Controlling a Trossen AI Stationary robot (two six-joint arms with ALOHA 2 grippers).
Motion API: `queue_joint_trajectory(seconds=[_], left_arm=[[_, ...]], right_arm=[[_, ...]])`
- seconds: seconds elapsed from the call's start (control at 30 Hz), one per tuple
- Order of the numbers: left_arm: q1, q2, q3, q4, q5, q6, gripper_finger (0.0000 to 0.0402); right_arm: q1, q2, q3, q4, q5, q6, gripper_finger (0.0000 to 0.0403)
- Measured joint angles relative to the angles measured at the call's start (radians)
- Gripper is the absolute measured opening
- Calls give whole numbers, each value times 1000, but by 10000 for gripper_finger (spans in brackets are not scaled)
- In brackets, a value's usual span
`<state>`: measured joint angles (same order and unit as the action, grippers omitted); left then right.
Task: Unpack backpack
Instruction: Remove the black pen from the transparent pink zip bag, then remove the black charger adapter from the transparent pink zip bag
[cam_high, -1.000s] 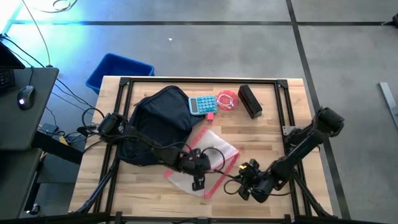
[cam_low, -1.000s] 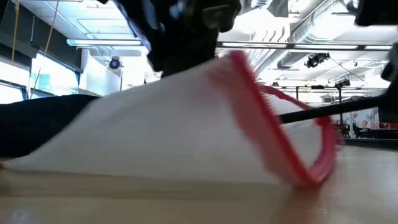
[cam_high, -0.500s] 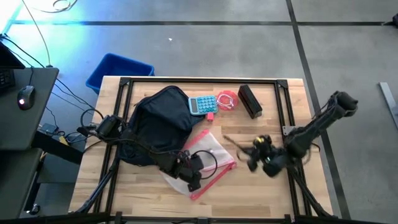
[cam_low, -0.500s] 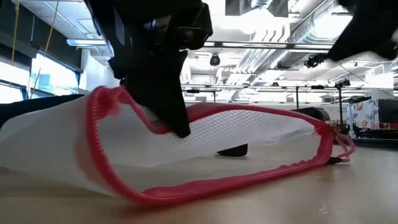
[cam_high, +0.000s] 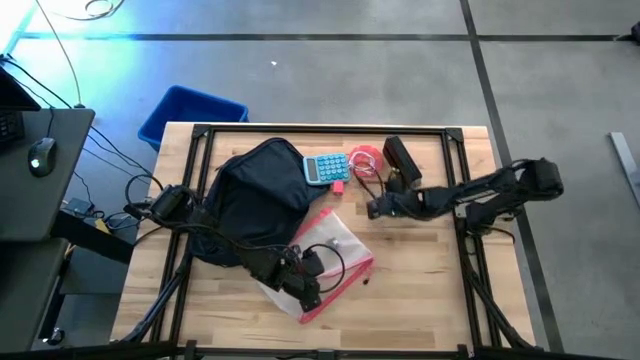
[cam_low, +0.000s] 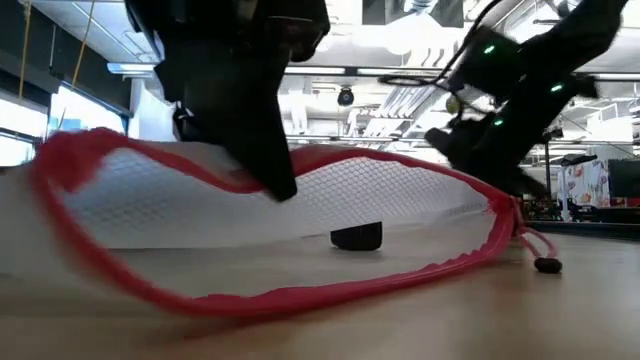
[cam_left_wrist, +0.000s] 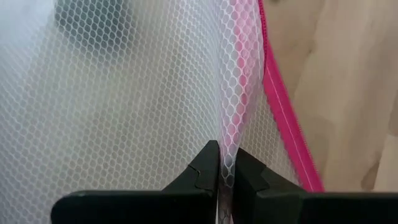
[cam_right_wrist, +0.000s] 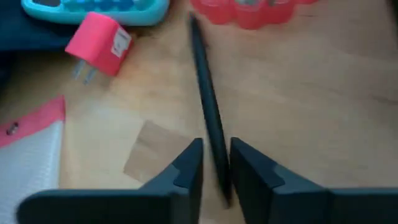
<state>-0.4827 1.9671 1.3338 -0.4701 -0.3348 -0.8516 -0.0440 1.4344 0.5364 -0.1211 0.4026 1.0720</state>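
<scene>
The dark navy backpack (cam_high: 255, 195) lies on the table's left half. In front of it lies a white mesh pouch (cam_high: 330, 255) with a red zipper edge (cam_low: 300, 295). My left gripper (cam_high: 303, 290) is shut on the pouch's mesh. A small black object (cam_low: 357, 237) sits inside the pouch. My right gripper (cam_high: 376, 209) hovers near the table's middle, by the red cable bundle (cam_high: 365, 160). A thin black pen (cam_right_wrist: 208, 93) runs between its fingers, which stand narrowly apart. My left gripper pinches a raised fold of the pouch's upper mesh layer (cam_left_wrist: 227, 140) between its two fingers, close to the red zipper edge (cam_left_wrist: 280, 106). The fingers slant down from above. The upper layer is held up like a tent (cam_low: 270, 185), and the pouch's lower side rests on the table. My right gripper has the pen's near end (cam_right_wrist: 219, 165) between its fingers, which slant down along it. A sliver of table shows on each side of the pen. Whether the fingers touch it, I cannot tell.
A teal calculator (cam_high: 327, 168), a pink charger plug (cam_right_wrist: 98, 42) and a black box (cam_high: 402, 160) lie along the far side. A blue bin (cam_high: 190, 112) stands on the floor beyond the far left corner. Bare wood shows at the near right (cam_high: 420, 290).
My right gripper has swept from the near right part of the table toward the far side and middle, carrying the pen to beside the cable bundle. My left gripper has drawn the pouch a little toward the near left; the pouch has turned and its mouth now gapes wide.
</scene>
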Motion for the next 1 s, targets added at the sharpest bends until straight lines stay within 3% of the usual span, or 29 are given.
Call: queue_joint_trajectory(seconds=[0.2,0.3,0.4,0.57,0.73,0.83,1.0], left_arm=[[18,-2,0,46,6,7,0],[20,-2,0,79,11,16,0],[20,-3,3,78,11,16,0],[29,-6,9,96,12,18,0],[49,-6,9,153,42,83,0],[61,-6,9,191,52,129,0],[98,-6,9,277,149,155,0]], right_arm=[[-110,-1,1,33,-220,-132,151],[-60,-75,1,81,-272,-240,175],[67,-179,1,112,-269,-322,183],[408,-278,1,126,-157,-360,180],[716,-194,2,167,53,-216,171],[796,-77,1,291,125,-234,165],[802,114,1,504,204,-268,150]])
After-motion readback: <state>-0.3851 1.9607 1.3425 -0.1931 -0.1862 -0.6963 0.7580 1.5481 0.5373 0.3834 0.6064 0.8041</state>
